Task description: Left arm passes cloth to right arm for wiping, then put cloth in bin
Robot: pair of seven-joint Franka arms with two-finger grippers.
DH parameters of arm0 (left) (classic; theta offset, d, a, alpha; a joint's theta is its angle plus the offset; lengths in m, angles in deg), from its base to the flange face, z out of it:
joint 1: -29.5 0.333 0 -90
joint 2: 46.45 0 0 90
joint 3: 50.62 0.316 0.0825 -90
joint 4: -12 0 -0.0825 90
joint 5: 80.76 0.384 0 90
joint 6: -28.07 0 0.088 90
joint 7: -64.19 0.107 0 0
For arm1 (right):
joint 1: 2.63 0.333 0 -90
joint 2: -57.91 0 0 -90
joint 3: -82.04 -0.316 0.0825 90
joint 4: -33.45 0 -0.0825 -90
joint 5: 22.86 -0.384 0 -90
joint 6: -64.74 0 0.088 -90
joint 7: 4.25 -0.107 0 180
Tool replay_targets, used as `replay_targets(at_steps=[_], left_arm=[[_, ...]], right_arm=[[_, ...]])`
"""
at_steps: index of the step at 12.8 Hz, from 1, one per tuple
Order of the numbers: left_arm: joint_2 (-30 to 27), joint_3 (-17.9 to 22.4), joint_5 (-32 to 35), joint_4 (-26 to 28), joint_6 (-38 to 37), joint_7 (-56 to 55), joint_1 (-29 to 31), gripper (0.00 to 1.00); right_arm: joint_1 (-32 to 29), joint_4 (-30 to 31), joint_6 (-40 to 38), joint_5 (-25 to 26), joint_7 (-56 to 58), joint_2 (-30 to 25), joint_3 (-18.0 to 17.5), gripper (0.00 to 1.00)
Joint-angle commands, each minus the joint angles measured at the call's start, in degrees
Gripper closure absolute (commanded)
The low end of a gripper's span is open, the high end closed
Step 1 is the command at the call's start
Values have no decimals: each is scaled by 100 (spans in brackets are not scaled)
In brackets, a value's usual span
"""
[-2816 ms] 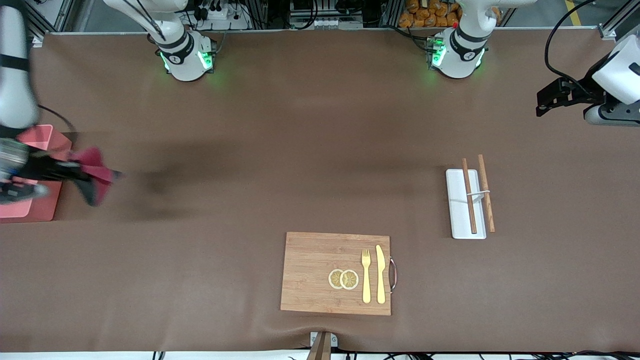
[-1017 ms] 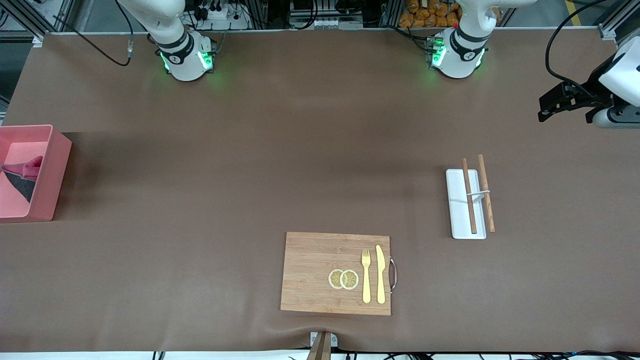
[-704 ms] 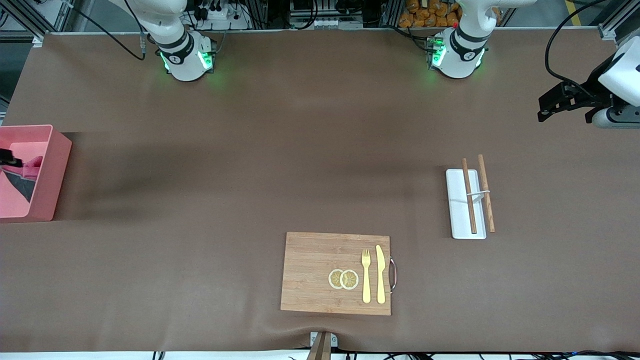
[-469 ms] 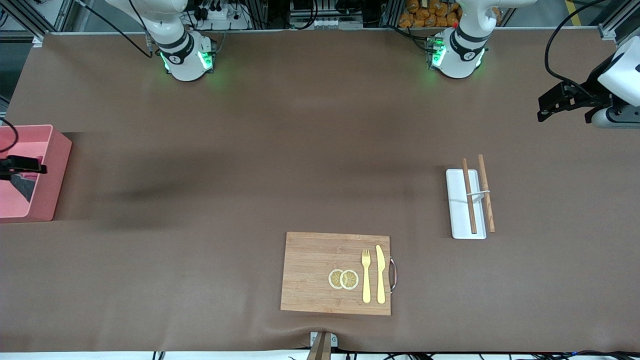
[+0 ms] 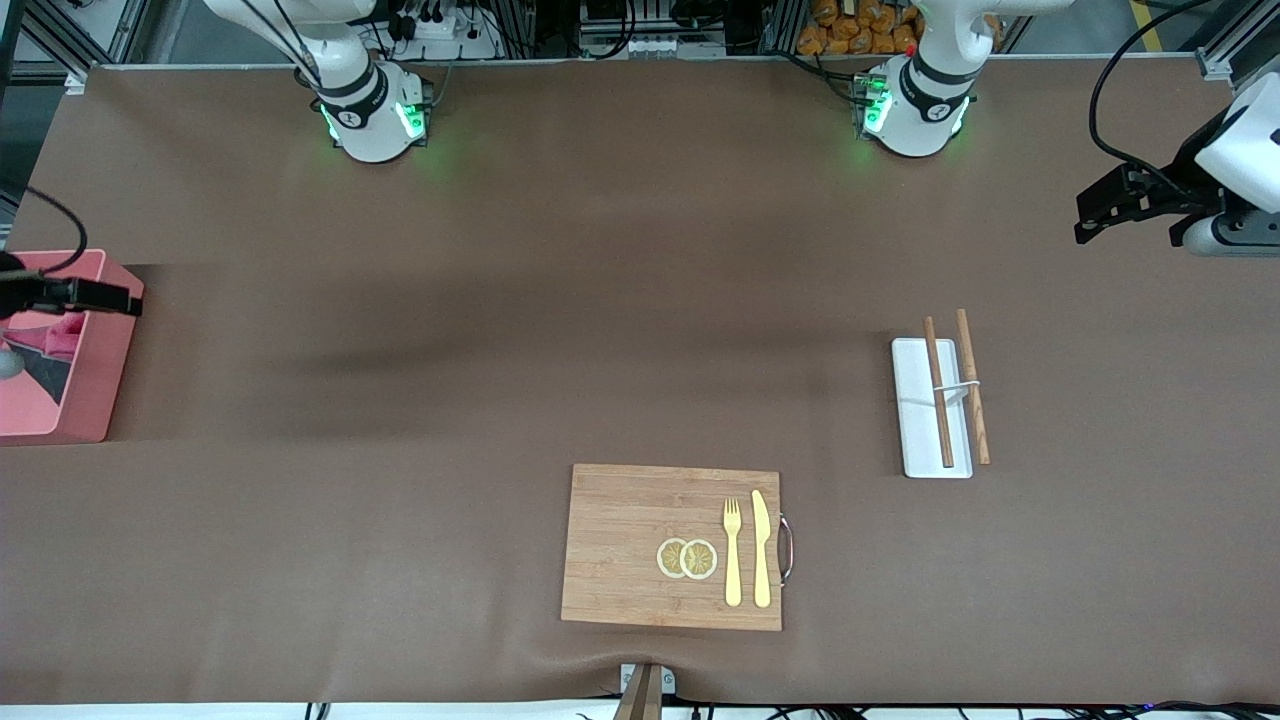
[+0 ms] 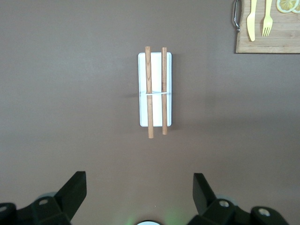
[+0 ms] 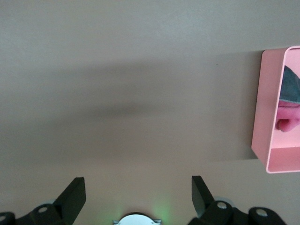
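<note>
— So, where is the cloth (image 5: 45, 350)?
— In the bin (image 5: 95, 375), at the desk's edge toward the right arm's end, crimson face and grey face both showing.
— And the right gripper (image 7: 136, 199)?
— Up over the bin's rim, fingers spread wide, holding nothing.
— The left gripper (image 6: 138, 197)?
— Spread wide and empty, waiting over the desk's edge at the left arm's end, near the white tray (image 5: 925, 415) with chopsticks (image 5: 955, 385).

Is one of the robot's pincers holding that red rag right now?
No, the cloth lies loose inside the bin, and the right pincer stands open with nothing between its fingers.
</note>
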Motion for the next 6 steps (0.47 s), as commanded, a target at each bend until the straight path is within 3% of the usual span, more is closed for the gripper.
replay_targets(at_steps=[1, 6], left_arm=[[15, -6, -99, -45, -42, 55, 38, 0], [32, -6, -108, -54, -42, 64, 38, 0]], right_arm=[[-132, 368, -7, 63, -888, -579, -386, 0], [-527, 333, 1, 90, -508, -1071, -475, 0]])
